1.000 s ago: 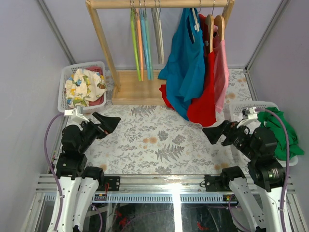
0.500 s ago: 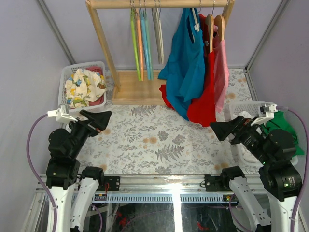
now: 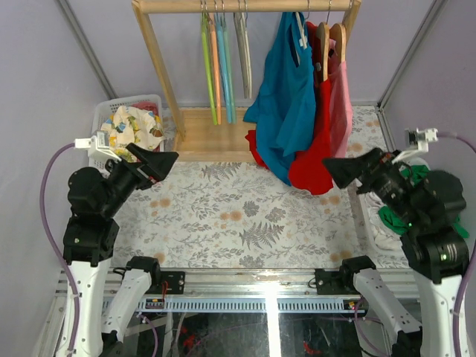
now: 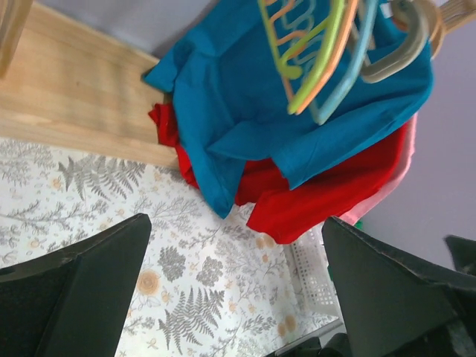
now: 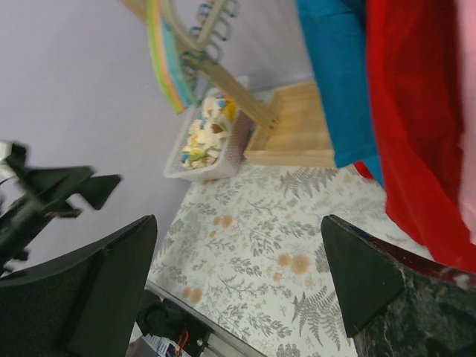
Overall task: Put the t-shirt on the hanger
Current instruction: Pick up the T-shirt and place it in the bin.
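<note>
Nothing done yet. The left end effector (image 3: 163, 167) and right end effector (image 3: 336, 172) are both spread apart and empty. The t-shirt (image 3: 389, 218) lies behind the right one; the hanger (image 3: 242, 52) hangs well ahead, untouched.

We read no text, label, brand or number in any view: the t-shirt (image 3: 390, 221), the blue garment (image 3: 286, 97) and the white basket (image 3: 134, 98) showed us none.
</note>
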Tool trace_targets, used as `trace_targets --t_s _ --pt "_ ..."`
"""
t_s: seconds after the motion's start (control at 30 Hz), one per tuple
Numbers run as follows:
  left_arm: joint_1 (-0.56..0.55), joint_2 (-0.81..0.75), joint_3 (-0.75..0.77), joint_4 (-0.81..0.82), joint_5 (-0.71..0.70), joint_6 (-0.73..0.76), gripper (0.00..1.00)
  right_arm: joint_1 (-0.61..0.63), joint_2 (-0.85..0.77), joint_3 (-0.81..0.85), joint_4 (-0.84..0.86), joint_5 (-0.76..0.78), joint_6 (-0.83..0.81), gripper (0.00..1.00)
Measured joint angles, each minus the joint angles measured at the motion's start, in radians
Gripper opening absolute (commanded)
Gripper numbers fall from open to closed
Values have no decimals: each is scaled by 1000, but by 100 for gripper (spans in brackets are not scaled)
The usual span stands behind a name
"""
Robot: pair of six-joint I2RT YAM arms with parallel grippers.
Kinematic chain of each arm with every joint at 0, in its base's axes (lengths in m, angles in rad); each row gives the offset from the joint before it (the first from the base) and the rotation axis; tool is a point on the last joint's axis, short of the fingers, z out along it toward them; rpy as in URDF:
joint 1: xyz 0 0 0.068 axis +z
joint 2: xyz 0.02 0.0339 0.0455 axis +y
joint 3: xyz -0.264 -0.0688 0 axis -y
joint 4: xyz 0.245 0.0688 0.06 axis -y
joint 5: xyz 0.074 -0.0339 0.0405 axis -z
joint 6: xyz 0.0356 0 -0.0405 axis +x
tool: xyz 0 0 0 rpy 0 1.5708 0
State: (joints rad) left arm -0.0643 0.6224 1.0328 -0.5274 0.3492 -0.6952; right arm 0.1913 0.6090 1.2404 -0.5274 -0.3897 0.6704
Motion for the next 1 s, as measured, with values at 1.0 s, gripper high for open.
trace_targets --t_s 1.0 --pt "-528 96 -315 148 -39 -85 100 -561 446 -119 -386 817 -137 84"
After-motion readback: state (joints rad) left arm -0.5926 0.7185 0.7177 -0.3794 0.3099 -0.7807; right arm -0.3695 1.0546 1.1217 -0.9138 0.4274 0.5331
